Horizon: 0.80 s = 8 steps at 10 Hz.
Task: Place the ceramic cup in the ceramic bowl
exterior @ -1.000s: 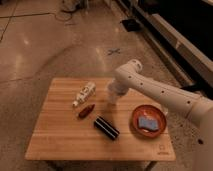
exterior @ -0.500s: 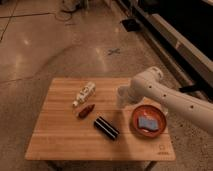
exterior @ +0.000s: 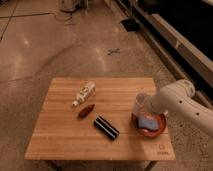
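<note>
- The gripper (exterior: 146,106) sits at the end of the white arm (exterior: 186,104), which reaches in from the right edge of the view, over the right part of the wooden table (exterior: 60,135).
- The gripper is right against the ceramic cup (exterior: 140,105), at the cup's right side; it appears to have hold of the cup, though how far the jaws are spread cannot be told from this view.
- The ceramic cup is a pale, whitish tapered cup, standing roughly upright with its rim upward. It is at the upper-left edge of the ceramic bowl (exterior: 156,131), overlapping the bowl's rim in this view; whether it rests on the bowl or is held above it cannot be told.
- The ceramic bowl is red-orange, shallow and round, and sits near the right edge of the table, below the arm.
- Inside the bowl lies a small blue object (exterior: 147,122), just beside the base of the cup.
- To the left of the bowl, near the middle of the table, a black elongated object (exterior: 106,127) lies on its side at a slant.
- Up and left of that, a small reddish-brown object (exterior: 86,111) lies on the wood, apart from the black one.
- Further up and left, a white bottle (exterior: 85,93) with a label lies on its side, tilted, near the reddish-brown object but not touching it.
</note>
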### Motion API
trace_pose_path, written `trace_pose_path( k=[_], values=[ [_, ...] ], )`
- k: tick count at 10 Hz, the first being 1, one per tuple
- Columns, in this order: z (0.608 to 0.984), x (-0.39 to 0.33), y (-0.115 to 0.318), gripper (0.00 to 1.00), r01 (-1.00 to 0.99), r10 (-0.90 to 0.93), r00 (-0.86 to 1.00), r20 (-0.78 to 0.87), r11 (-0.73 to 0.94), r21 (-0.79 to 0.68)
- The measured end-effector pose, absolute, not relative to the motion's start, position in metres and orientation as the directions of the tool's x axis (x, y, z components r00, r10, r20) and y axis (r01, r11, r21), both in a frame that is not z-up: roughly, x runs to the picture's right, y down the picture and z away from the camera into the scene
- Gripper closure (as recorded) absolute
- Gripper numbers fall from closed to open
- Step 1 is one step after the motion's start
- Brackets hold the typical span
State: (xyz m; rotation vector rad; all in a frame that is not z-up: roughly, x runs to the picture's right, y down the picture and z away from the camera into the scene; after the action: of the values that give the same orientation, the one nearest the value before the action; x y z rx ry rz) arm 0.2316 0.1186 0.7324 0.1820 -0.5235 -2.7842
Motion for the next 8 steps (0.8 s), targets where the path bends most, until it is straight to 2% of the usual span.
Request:
trace_pose_path(
  k=[5,6,8],
  values=[
    [0.750,0.265,0.119,0.99,0.318,-0.329,-0.944,0.029,-0.882,0.348],
    [0.755,0.260,0.114,0.93,0.307,-0.316,-0.948,0.031,-0.888,0.343],
    [0.762,0.252,0.111,0.73,0.288,-0.293,-0.955,0.039,-0.897,0.334]
  ],
)
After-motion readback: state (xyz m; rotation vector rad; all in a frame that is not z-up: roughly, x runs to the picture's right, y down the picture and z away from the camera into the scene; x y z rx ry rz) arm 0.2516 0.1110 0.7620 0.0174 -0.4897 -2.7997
